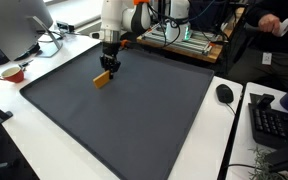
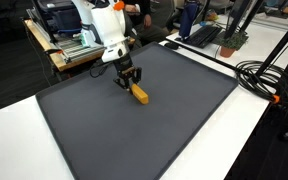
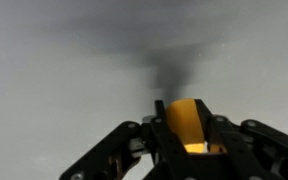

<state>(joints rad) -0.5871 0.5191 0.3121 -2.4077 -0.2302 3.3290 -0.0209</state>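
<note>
Near the tabletop's middle, the gripper [image 2: 130, 85] pinches one end of the orange block [image 2: 140, 96]; its long axis points toward the tabletop's middle.

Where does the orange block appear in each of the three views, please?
In an exterior view: the orange block is upper left of centre, under the gripper.
In an exterior view: the block is just left of centre, below the gripper.
Wrist view: bottom edge, right of centre, between the fingers.
Shared landmark: the dark grey mat beneath it.
</note>
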